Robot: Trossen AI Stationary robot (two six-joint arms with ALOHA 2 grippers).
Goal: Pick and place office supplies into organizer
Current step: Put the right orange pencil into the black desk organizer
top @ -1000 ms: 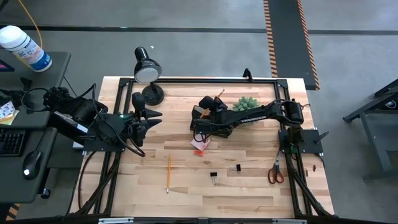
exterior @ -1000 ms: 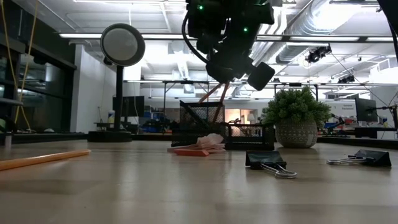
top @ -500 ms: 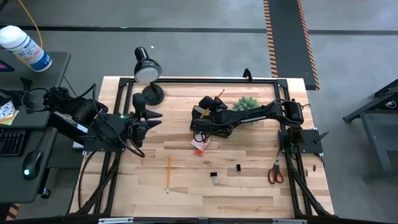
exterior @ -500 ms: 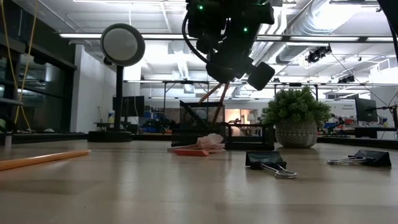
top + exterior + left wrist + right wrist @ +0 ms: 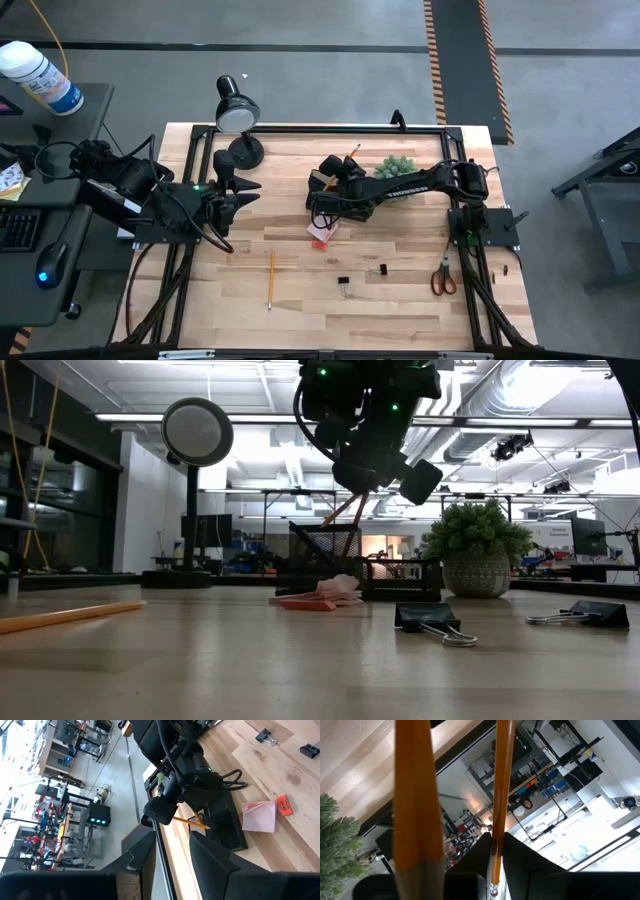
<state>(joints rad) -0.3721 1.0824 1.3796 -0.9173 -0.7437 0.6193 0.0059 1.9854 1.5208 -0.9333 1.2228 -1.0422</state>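
The right claw (image 5: 322,186) hangs over the black organizer (image 5: 362,573) near the middle of the table (image 5: 300,310) in the high view, its fingers pinched narrow on a pencil (image 5: 498,800) that slants down into the organizer's taller back part. Just below the organizer in that view lies the pink sticky pad (image 5: 321,234). Another pencil (image 5: 271,277) rests lower and to the left, two binder clips (image 5: 343,286) lower centre, and the scissors (image 5: 442,279) toward the lower right. The left claw (image 5: 245,190) waits at the left side with its fingers partly open and holding nothing. The lamp (image 5: 236,113) stands at the upper left and the plant (image 5: 395,165) right of the organizer.
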